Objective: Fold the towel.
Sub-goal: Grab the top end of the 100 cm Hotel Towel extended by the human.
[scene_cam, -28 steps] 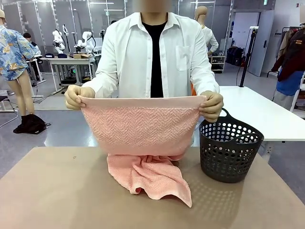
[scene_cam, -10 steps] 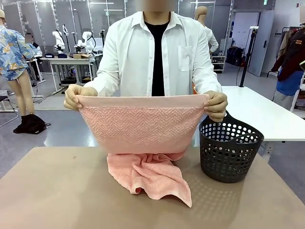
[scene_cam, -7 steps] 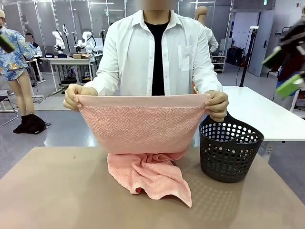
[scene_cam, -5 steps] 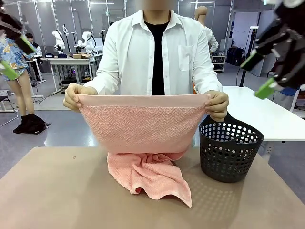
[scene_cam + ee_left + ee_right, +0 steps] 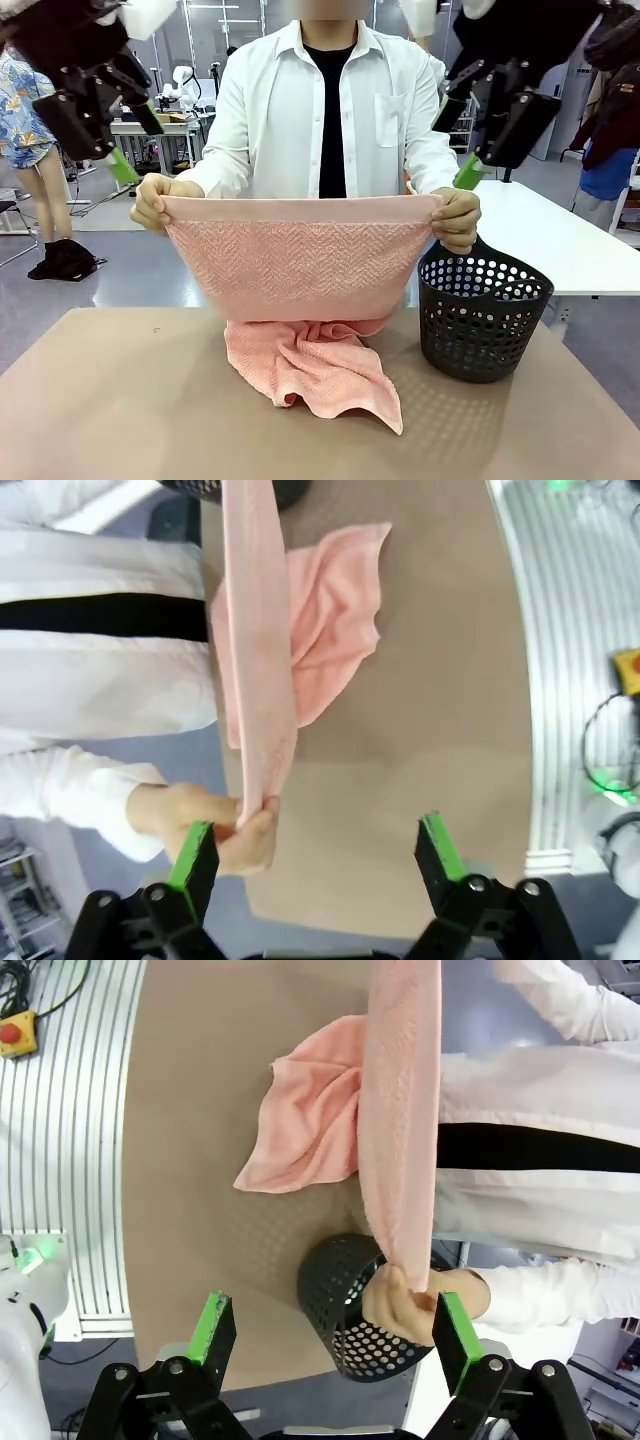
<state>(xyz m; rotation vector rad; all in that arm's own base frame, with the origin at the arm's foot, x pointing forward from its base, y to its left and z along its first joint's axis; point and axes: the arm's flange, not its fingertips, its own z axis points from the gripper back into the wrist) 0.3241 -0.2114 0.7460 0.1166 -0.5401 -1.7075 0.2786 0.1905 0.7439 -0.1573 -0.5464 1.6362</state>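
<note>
**Front view.** Towel (image 5: 290, 265) held up at centre, its top hem stretched taut. Upper part hanging flat, lower part crumpled on the desk (image 5: 120, 400) toward 6 o'clock. Left claw (image 5: 135, 143) at 10 o'clock, spread wide and empty, just above the hand near the left claw (image 5: 160, 200). Right claw (image 5: 458, 140) at 2 o'clock, equally wide and empty, just above the hand near the right claw (image 5: 455, 220). Basket (image 5: 485, 320) at 4 o'clock, just beside the hanging cloth.

Probably light, soft and limp, so likely to sag wherever unsupported. Looped pile likely to hold well between pads, with little risk of slipping. Best taken at the two top corners, on the hem just inside each hand.

**Left wrist view.** Looking down past the open claw (image 5: 315, 852). Towel (image 5: 260, 660) seen edge-on as a narrow strip running toward 12 o'clock. Corner pinched in the hand (image 5: 215, 825) at 7 o'clock, just beside one green finger (image 5: 195, 852). Clearer here than from the front: crumpled part spread on the desk (image 5: 430, 680) on the robot's side of the hanging sheet.

**Right wrist view.** Open claw (image 5: 335, 1330) at 6 o'clock. Towel (image 5: 405, 1110) again edge-on, its corner in the hand (image 5: 420, 1305) at 5 o'clock, between the fingers. Added here: hand poised over the basket (image 5: 345, 1310); touching its rim or not, cannot tell.
</note>
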